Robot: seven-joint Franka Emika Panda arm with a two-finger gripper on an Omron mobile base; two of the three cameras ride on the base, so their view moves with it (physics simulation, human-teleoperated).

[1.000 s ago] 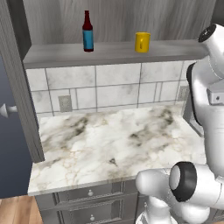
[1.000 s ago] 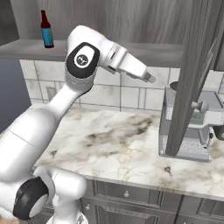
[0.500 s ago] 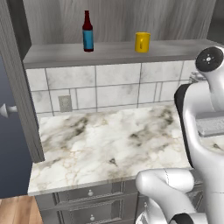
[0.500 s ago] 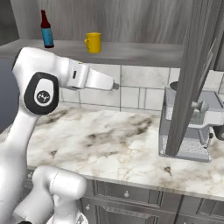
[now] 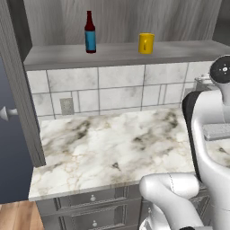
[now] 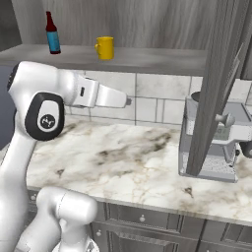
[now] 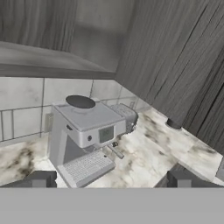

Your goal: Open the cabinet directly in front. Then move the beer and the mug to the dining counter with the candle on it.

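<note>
Cabinet point(image 5: 134, 18): both doors swung open. Left door point(image 5: 20, 85) stands edge-on at the left end of the marble bench point(image 5: 112, 148) in the left base view; right door point(image 6: 216, 83) stands edge-on in front of the coffee machine point(image 6: 216, 147) in the right base view.

Landmark used: the open cabinet's bottom shelf point(image 5: 126, 53).

Beer point(image 5: 90, 33): upright on the shelf, toward its left part, blue label facing out.

Mug point(image 5: 146, 43): upright on the same shelf, to the right of the beer and well apart from it. In the right base view its handle points left, toward the bottle.

Below the shelf: tiled wall point(image 5: 108, 92) with a wall socket point(image 5: 67, 106) under the beer's end, then the veined bench top. Grey drawers point(image 5: 85, 211) with small knobs sit under the bench edge.

Arm: raised, with the hand just below the shelf's front edge in the right base view. In the right base view the forearm point(image 6: 98, 94) lies roughly level, pointing right, under the mug's position.

Hand view: the fingers point(image 7: 111, 179) appear as two dark tips set far apart at the bottom edge, spread wide, nothing between them. The camera looks toward the coffee machine standing on the bench under the shelf's right end, with the right door's wood grain at upper right.
</note>
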